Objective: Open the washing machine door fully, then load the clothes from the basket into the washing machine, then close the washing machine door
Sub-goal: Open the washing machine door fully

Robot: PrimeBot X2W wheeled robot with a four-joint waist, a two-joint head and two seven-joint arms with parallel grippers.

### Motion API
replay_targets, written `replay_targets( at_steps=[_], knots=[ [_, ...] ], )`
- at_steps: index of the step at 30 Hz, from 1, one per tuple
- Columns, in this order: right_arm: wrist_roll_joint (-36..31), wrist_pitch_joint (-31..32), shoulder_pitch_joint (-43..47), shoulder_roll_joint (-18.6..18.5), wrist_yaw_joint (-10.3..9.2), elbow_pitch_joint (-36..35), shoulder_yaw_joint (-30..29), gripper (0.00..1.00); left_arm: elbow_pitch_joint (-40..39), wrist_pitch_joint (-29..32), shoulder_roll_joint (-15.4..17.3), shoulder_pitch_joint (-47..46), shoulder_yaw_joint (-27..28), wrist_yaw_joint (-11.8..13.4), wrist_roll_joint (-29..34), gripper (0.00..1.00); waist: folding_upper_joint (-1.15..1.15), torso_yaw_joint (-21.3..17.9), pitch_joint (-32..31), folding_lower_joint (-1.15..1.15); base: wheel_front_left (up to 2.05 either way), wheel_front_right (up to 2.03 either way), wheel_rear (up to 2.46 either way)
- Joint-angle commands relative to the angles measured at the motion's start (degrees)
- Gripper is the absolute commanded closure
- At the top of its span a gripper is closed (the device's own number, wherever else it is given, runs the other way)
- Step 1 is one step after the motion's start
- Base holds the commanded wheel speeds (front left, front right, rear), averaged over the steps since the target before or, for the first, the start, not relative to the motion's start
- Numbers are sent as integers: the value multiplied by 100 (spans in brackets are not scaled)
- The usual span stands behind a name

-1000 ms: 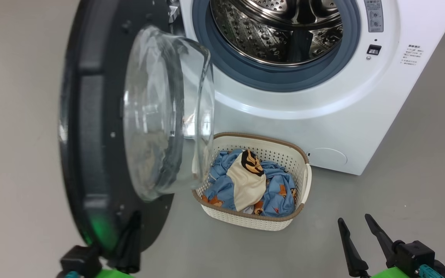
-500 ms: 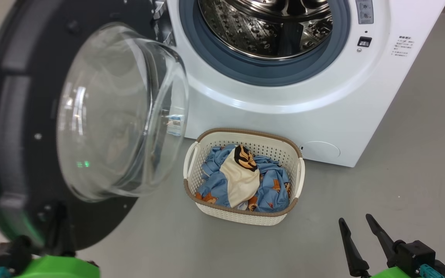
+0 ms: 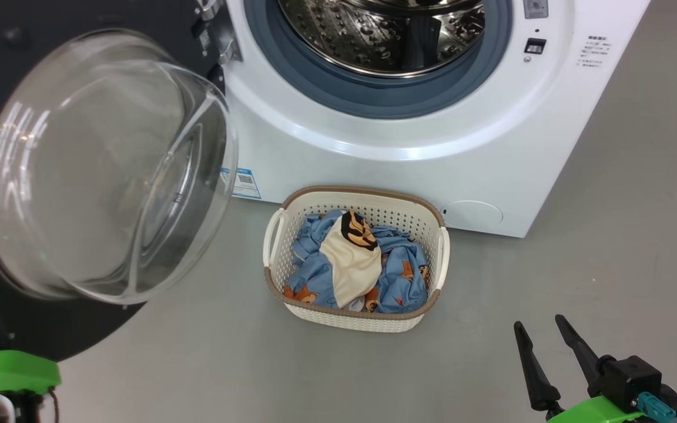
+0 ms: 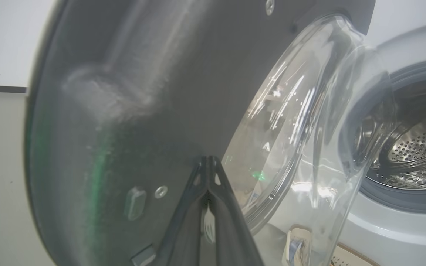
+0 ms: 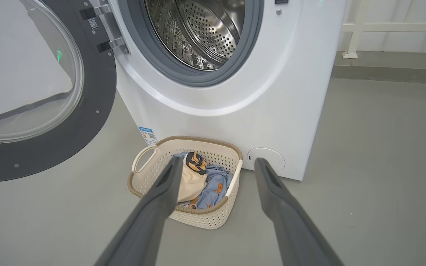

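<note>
one basket holds clothes

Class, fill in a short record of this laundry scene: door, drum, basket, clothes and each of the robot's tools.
washing machine door: swung wide open, on the robot's left
drum: steel, nothing in the part seen
basket: on the floor before the washing machine, below its opening
clothes: light-blue bear-print pieces, a cream piece on top, all in the basket
left tool: shut, at the door's dark inner face; contact unclear
right tool: open, empty, apart from the basket
</note>
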Motion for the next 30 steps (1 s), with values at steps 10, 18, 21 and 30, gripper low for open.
replay_targets(
  at_steps=[10,18,21,30],
  knots=[
    [-35,-69,-221,-32,16,-119,131,0,379,-77,213,-483,738,-322,276,100,0,-75,38,0,0,0,0],
    [-21,-69,-218,-24,16,-102,137,0,638,-77,177,-582,1057,-439,491,100,0,-80,13,0,0,0,0],
    [-20,-69,-232,-30,16,-93,146,0,743,-77,193,-636,1173,-502,565,100,0,-98,13,0,0,0,0],
    [17,-69,-236,-53,16,-59,141,0,895,-77,181,-766,1377,-666,855,100,0,-150,-27,0,0,0,0]
  ],
)
